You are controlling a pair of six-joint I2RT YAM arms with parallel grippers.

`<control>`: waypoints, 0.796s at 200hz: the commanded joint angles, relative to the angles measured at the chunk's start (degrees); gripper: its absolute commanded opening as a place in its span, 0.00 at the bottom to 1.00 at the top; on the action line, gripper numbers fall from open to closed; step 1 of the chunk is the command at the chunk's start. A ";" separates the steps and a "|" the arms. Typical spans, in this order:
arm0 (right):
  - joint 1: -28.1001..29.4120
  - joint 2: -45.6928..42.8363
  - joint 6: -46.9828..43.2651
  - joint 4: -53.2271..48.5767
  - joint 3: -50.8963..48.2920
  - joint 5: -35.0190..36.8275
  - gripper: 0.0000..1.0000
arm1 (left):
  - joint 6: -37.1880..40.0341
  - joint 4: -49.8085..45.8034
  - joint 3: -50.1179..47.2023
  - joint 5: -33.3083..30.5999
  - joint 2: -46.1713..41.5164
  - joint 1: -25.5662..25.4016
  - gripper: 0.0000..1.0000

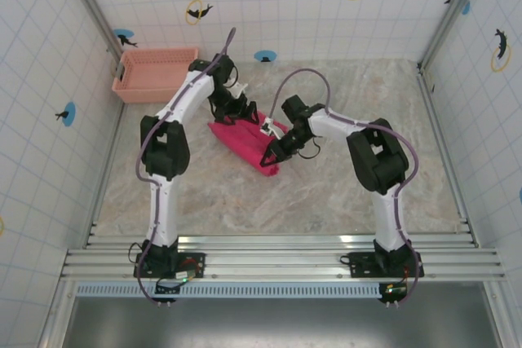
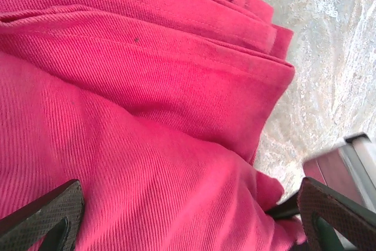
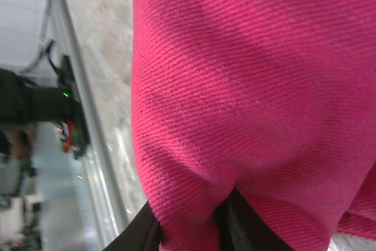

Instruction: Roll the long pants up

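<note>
The long pants (image 1: 232, 134) are bunched on the desk (image 1: 245, 201); a fold is pinched by the right hand (image 1: 268, 159), while the left hand (image 1: 246, 113) is spread wide open over them

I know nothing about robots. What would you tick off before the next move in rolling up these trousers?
1. Right fingers gripping the pants: ok, a fold is pinched between them.
2. Left fingers ready to grip: ok, spread wide with cloth between them.
3. How far the roll has got: cannot tell; stacked folds show, but the arms cover part of the bundle.
4. Pants fully on the table: ok, bundled near the middle.
5. Basket clear of the cloth: ok, it sits apart in the far left corner.
</note>
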 commanded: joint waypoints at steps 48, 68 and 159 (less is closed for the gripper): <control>-2.09 3.09 24.33 23.60 -3.30 -8.84 0.10 | 0.51 -5.38 -2.71 -5.36 -9.95 0.71 0.97; -2.33 3.18 34.51 31.68 -4.95 -10.35 0.08 | 1.39 -6.95 -1.73 -5.85 -10.20 0.81 0.97; -6.63 2.56 37.25 26.04 -6.43 -7.40 0.05 | -0.41 -1.30 -9.39 -9.35 -8.30 0.58 0.97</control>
